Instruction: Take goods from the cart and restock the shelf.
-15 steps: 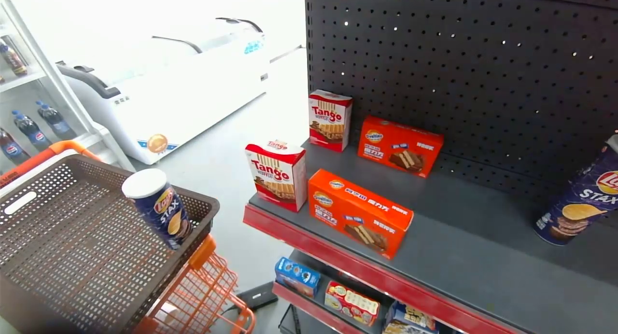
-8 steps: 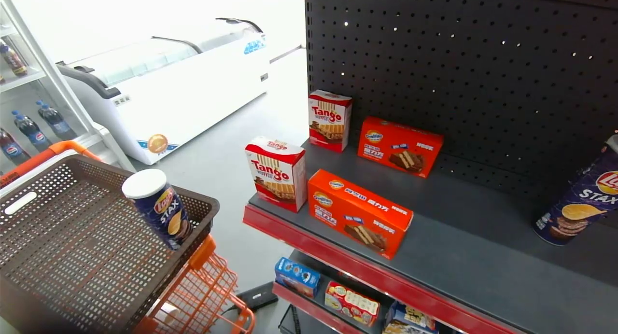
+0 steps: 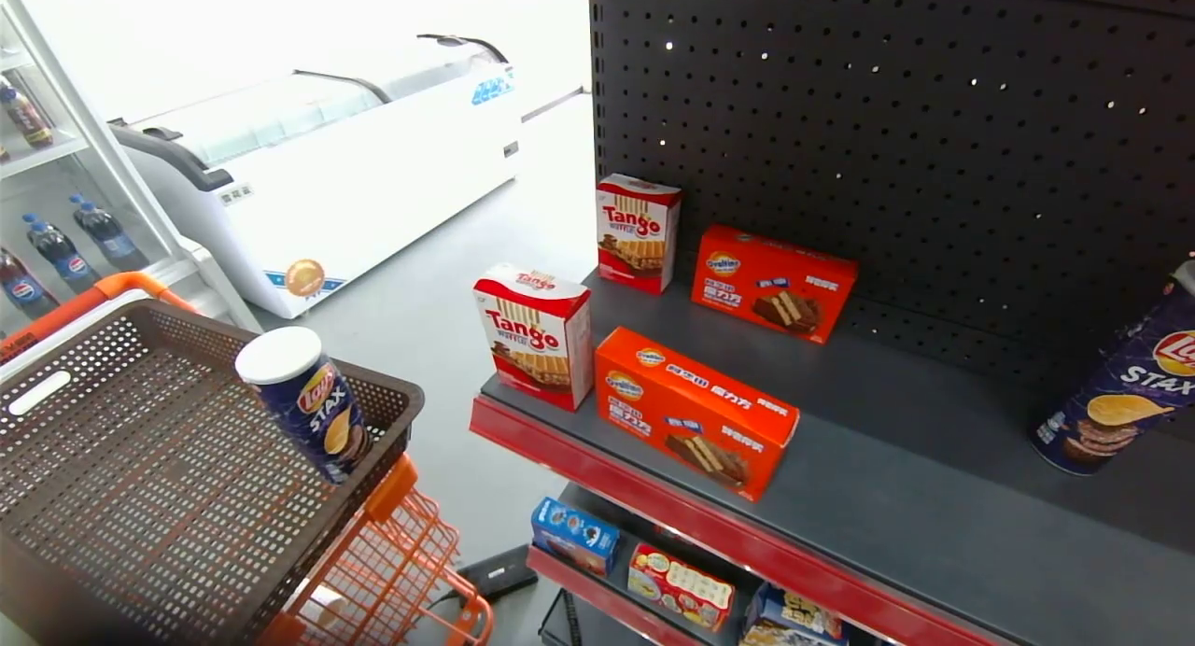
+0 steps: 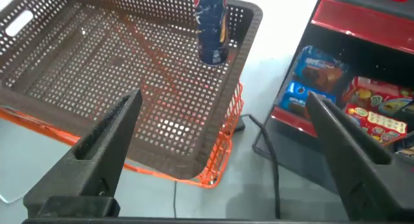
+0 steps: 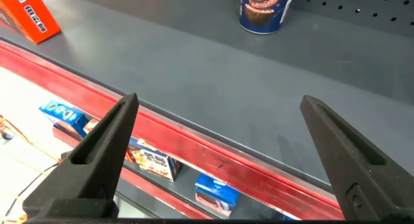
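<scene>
**Head view:** a can (image 3: 303, 399) stands upright in the cart's brown basket (image 3: 140, 497), in the corner nearest the shelf (image 3: 887, 478). At the shelf's left end stand two wafer boxes (image 3: 534, 338), with two orange boxes (image 3: 695, 411) just beside them. A second can (image 3: 1120, 385) stands well apart, at the shelf's right. **Left wrist view:** the left gripper (image 4: 223, 101) hangs over the basket's rim. Its fingers (image 4: 103, 153) are spread wide and hold nothing. The can (image 4: 212, 26) stands upright past the fingertips, clear of both, and coloured packets (image 4: 317, 68) lie on a lower shelf near the cart. **Right wrist view:** the right gripper (image 5: 220, 102) hangs over the shelf's grey top, near its red front edge (image 5: 194, 136). Its fingers (image 5: 97, 159) are likewise wide apart and empty – the second can (image 5: 264, 9) stands upright farther in, touching neither.
</scene>
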Controlling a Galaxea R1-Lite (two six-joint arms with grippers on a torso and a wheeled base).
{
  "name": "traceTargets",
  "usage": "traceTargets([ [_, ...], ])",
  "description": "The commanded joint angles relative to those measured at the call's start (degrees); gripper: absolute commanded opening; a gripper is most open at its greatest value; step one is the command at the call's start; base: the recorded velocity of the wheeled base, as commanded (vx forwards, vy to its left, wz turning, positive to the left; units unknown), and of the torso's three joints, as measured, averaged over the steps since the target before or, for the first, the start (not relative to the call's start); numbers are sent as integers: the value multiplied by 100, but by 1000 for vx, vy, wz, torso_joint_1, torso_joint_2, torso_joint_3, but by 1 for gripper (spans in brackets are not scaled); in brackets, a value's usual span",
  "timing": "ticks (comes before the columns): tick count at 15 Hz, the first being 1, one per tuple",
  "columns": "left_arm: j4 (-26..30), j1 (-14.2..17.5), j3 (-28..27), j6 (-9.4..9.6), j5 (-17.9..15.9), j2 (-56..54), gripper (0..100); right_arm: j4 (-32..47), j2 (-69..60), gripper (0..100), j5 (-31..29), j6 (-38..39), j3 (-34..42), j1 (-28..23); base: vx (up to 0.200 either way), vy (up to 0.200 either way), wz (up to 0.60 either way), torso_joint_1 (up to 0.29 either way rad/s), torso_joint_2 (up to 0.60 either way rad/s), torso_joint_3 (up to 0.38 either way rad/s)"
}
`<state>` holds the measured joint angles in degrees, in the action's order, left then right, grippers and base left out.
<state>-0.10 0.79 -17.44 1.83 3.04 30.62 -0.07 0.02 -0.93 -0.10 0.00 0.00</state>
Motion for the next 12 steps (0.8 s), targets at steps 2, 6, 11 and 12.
traceTargets([
  [2, -702, 536, -84, -77, -892, 1570, 100, -1, 6, 100, 5, -8, 0, 0, 0, 0, 0, 0, 0, 0],
  [6, -1862, 1652, -48, 1223, -1613, 3283, 100, -10, 6, 100, 5, 1, 0, 0, 0, 0, 0, 0, 0, 0],
  [11, -4121, 1529, -101, 1197, -1578, 5182, 100, -10, 6, 100, -4, -8, 0, 0, 0, 0, 0, 0, 0, 0],
  [12, -4525, 1415, -110, 1004, -1587, 5481, 100, -1, 6, 100, 5, 1, 0, 0, 0, 0, 0, 0, 0, 0],
])
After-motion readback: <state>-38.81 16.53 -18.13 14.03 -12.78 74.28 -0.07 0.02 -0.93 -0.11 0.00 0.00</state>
